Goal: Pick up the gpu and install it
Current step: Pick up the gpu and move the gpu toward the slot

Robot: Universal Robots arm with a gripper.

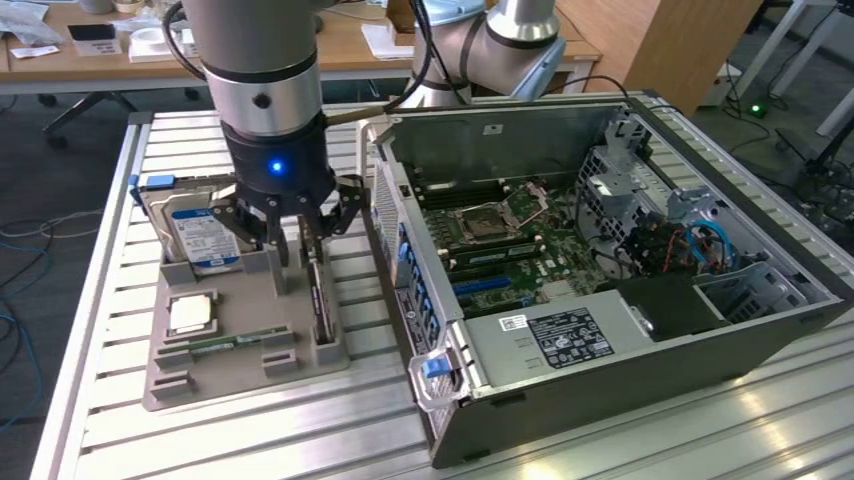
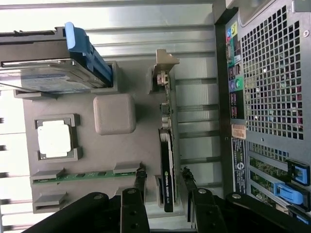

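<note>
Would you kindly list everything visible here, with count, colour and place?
gpu: one, dark with pale bracket, on edge in the holder, on the side nearest the case
hard drive: one, silver, blue-white label, upright in holder
processor chip: one, silvery, flat in holder
memory stick: one, green, lying in holder
holder: one, grey, on table beside case
computer case: one, dark, side open, on table
table: one, slotted metal
arm: one, silver-black, above holder
gripper: one, black, open, straddling the gpu
</note>
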